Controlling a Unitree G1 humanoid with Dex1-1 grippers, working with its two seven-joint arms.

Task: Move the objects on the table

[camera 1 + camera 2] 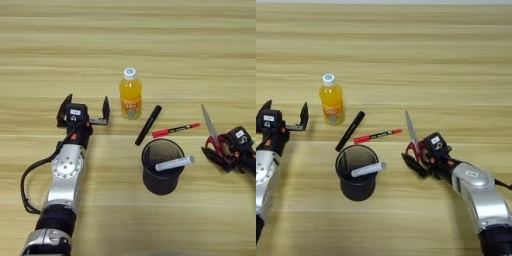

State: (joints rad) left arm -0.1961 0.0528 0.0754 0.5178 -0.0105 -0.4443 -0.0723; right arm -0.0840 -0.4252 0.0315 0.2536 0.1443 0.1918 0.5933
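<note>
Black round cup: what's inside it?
The black round cup holds one pale grey marker, leaning over the right rim with its tip sticking out. The marker's lower end and the cup's bottom are lost in the dark interior, so anything else there is hidden.

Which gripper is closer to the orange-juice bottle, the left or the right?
The left. The left gripper is open just to the left of the orange-juice bottle. The right gripper is far to its right, at the red-handled scissors.

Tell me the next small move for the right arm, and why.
Probably lift the scissors a little. The right gripper sits at their red handles, apparently closed on them, while the blade still lies on the table, pointing away. The left gripper waits open beside the bottle.
</note>
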